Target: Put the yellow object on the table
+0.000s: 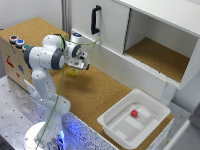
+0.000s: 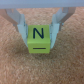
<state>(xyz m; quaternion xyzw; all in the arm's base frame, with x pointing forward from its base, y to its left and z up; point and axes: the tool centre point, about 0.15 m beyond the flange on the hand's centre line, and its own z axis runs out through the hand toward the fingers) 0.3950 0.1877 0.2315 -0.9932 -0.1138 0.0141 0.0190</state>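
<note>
On the exterior view's left, a panel with coloured buttons (image 1: 16, 41) stands at the end of the table (image 1: 95, 95), on the far side of the arm from the gripper. The white arm (image 1: 45, 75) rises from its base and bends over the cork surface, with a green cable (image 1: 60, 95) hanging along it.

The gripper (image 1: 80, 63) is clenched on the yellow object (image 1: 74, 71), which sits between its fingers (image 2: 21, 25) at their tips. In the exterior view the block shows just under the gripper, above the cork; it does not touch the table. In the wrist view the yellow object (image 2: 38, 40) is a cube with no long axis. The face turned towards the wrist camera bears a dark letter N, which reads upright in that picture, and the finger pads press its two opposite side faces. Cork fills the background behind it.

Beyond the gripper stands a white cabinet (image 1: 150, 35) with a black handle (image 1: 95, 20) on its closed door; its open compartment shows a cork-lined floor with nothing visible on it.

Further to the exterior view's right, well apart from the gripper, a white tray (image 1: 112, 125) sits near the table's edge. A small red cube (image 1: 134, 113) lies inside it.
</note>
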